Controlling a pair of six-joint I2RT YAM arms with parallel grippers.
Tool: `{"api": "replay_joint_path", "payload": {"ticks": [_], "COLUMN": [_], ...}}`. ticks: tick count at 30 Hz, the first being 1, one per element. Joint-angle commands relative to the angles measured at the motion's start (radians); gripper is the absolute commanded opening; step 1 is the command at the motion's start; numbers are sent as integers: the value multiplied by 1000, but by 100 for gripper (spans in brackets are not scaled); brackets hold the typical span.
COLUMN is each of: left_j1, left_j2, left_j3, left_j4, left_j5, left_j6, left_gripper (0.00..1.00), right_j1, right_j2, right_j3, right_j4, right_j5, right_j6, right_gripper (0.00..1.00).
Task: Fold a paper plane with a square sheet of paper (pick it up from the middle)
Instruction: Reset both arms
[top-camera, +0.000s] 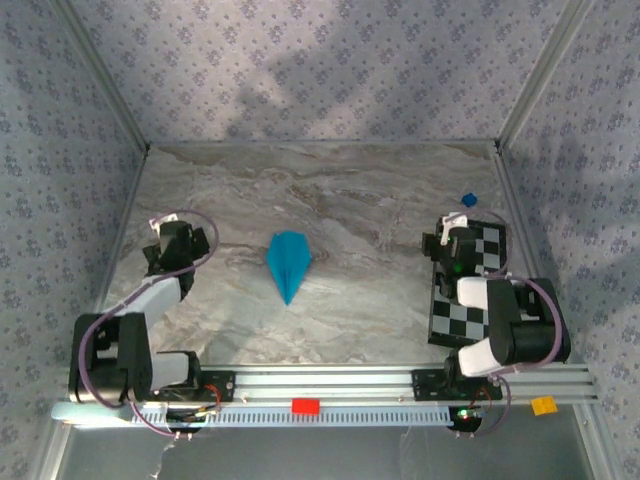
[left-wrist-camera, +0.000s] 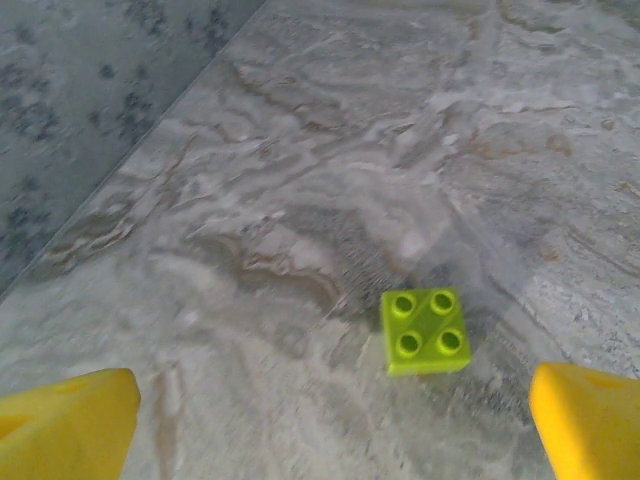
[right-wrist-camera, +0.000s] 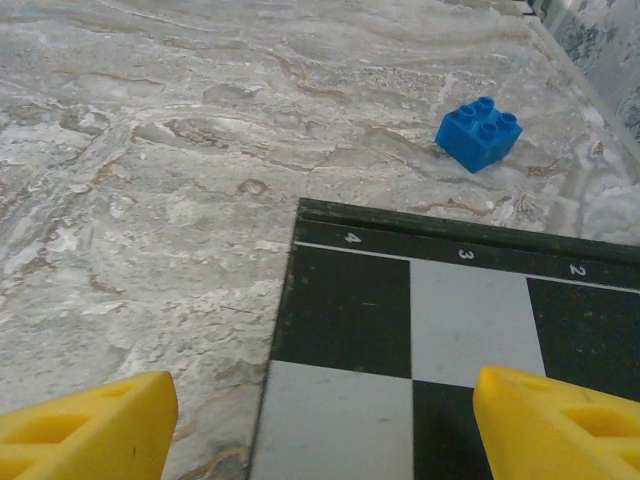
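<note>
Rail (top-camera: 330, 385), marble table (top-camera: 350, 190), paper plane (top-camera: 289, 262), patterned walls (top-camera: 320, 70)

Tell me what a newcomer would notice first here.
A bright cyan paper plane lies mid-table, nose toward the near edge. A checkered board sits under the right arm, a blue brick just beyond its far edge; a lime-green brick lies before the open left tool.

Patterned grey walls (top-camera: 300, 60) enclose a marbled tabletop (top-camera: 350, 200).
</note>
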Motion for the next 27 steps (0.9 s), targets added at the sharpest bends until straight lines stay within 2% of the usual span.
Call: {"api": "replay_joint_path", "payload": {"ticks": [1, 2, 4, 7, 8, 9, 11, 12, 27], "left_j1": [5, 8, 10, 11, 12, 17, 18, 15, -3], "left_j2": [60, 67, 117, 259, 260, 220, 255, 241, 243], "left_j3": [-58, -50, -70, -128, -131, -106, -78, -66, -62], "left_j4": [329, 327, 427, 685, 694, 571, 580, 531, 528], "left_j5": [94, 136, 190, 269, 264, 247, 183, 178, 164], "left_j6": [108, 121, 153, 181, 176, 158, 136, 136, 157], "left_gripper": [100, 100, 100, 100, 100, 100, 100, 100, 100], "right_j1": [-16, -19, -23, -15, -9, -8, -11, -17, -21], "right_j2": [16, 39, 31, 34, 29, 34, 33, 31, 32], "right_j3": [27, 25, 33, 25, 27, 23, 28, 30, 30], "right_j4": [41, 92, 56, 87, 72, 86, 79, 69, 68], "right_j5": [-103, -94, -63, -45, -31, -29, -38, -49, -59], "right_j6": [-7, 2, 18, 14, 12, 11, 13, 14, 15], "right_gripper": [98, 100, 100, 100, 100, 100, 100, 100, 100]}}
